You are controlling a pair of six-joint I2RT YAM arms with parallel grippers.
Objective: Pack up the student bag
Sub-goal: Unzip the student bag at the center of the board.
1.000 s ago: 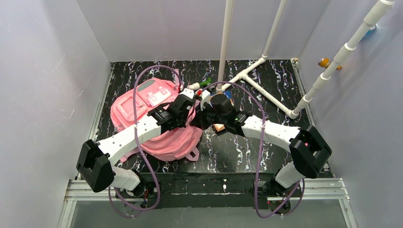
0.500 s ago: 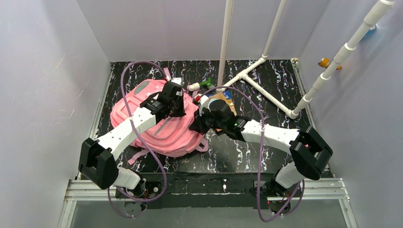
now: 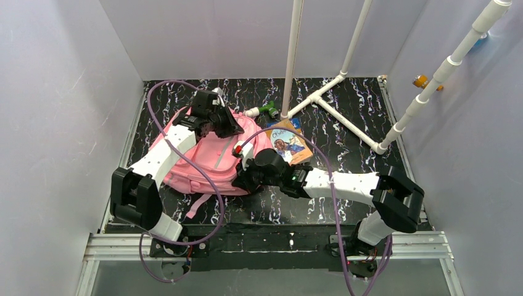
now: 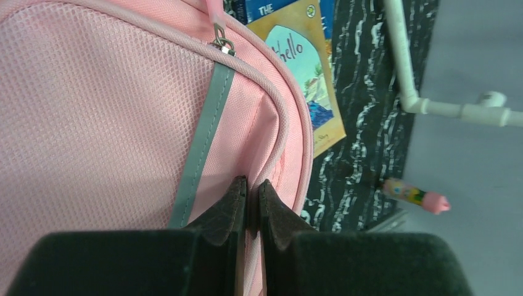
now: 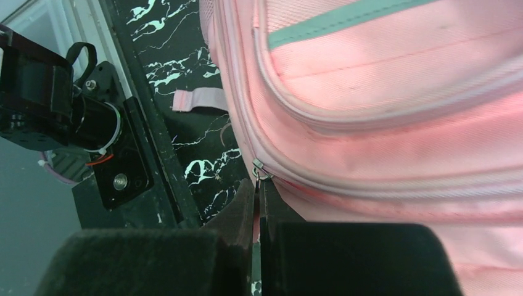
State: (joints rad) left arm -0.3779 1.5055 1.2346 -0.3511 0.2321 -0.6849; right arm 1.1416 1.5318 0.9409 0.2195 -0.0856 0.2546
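The student bag [image 3: 213,151] lay flat on the left half of the black marbled table [image 3: 345,148], its pink body running from the far left toward the middle, with a strap trailing off its near edge. The left gripper [image 4: 251,184] sat at the bag's far end, jaws pressed together on a fold of pink fabric just inside the piped edge. The right gripper [image 5: 257,185] was at the bag's near right side, jaws closed tight on the zip pull [image 5: 259,168] there.

Just beside the bag to the right lay a picture book [image 3: 287,142], face up and fully exposed. Beyond it were a green-handled item [image 3: 264,110] and a white pipe frame [image 3: 333,111]; a pink-capped bottle was by the wall.

A second before, both grippers had met over the table's middle and the right arm hid most of the book - since then the left gripper had swung toward the far side and the bag had turned.
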